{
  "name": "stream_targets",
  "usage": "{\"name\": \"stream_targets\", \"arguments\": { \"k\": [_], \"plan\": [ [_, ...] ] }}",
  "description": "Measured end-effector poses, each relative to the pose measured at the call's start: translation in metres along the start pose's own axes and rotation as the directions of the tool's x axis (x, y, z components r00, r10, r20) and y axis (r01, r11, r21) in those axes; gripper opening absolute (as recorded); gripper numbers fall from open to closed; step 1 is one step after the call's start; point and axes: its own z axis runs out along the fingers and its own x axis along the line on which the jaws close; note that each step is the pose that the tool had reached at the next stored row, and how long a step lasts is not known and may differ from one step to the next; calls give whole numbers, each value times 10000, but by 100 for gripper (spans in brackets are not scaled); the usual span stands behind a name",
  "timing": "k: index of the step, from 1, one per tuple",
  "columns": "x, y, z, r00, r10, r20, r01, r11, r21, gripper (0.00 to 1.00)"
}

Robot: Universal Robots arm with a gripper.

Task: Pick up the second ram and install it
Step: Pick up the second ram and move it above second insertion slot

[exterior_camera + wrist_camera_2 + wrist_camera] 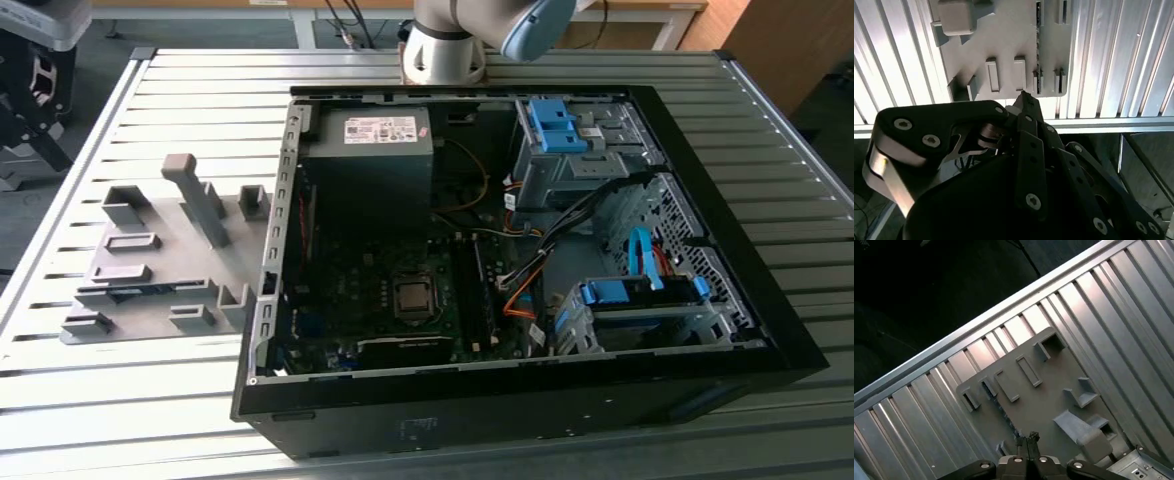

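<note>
The second ram (136, 291) is a thin blue-green strip standing on edge in a slot of the grey fixture plate (160, 225), at the exterior view's left of the open computer case. In the first wrist view it appears edge-on as a thin dark line (1005, 415) on the plate (1044, 400). My gripper (1026, 439) hangs well above the plate, fingertips together with nothing between them, roughly over one end of the strip. In the second wrist view the gripper (1025, 98) points down at the plate's near edge (1004, 45), next to the strip's thin edge (1037, 45).
The open black computer case (747, 300) lies on the slatted metal table (200, 80), with long black memory slots (470, 290) on the motherboard beside the processor socket (412, 297). Tall grey blocks (200, 195) rise from the fixture plate. The arm's base (443, 45) stands behind the case.
</note>
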Motion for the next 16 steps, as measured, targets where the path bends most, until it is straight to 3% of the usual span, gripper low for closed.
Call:
{"name": "stream_targets", "arguments": {
  "k": [5,9,13,16],
  "plan": [
    [0,0,3,9970,-780,-32,780,9970,-18,11],
    [0,-1,6,9899,-1419,-57,1419,9899,-35,11],
    [0,-1,12,9778,-2094,-85,2094,9778,-55,11],
    [0,-1,16,9646,-2634,-105,2634,9647,-72,11]
  ]
}}
